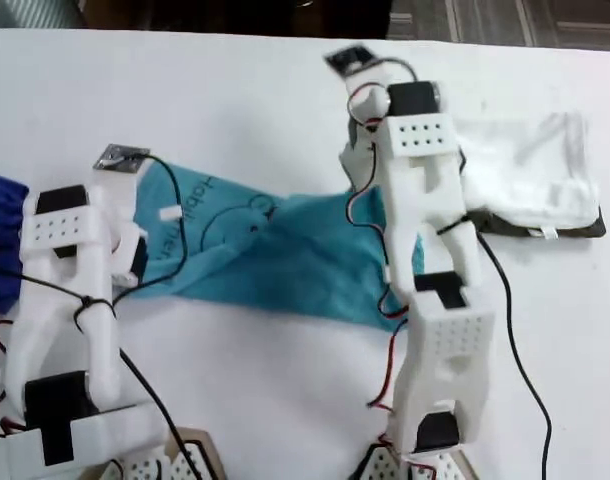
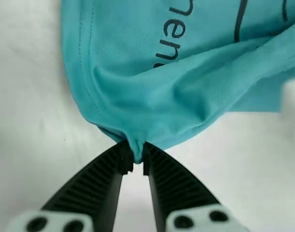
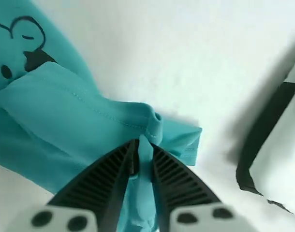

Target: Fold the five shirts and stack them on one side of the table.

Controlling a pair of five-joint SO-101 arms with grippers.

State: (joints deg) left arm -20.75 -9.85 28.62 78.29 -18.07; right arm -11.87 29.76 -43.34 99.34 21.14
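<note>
Clamped with left gripper on one edge of the teal shirt; clamped with right gripper on its opposite hem; stretched, twisted, across the frame centre; white shirt over black shirt at right; blue shirt at left edge.

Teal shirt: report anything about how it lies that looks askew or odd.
The teal shirt is twisted near its middle, lying as a bunched band across the table rather than flat. The left gripper is shut on one end, the right gripper on the other.
</note>
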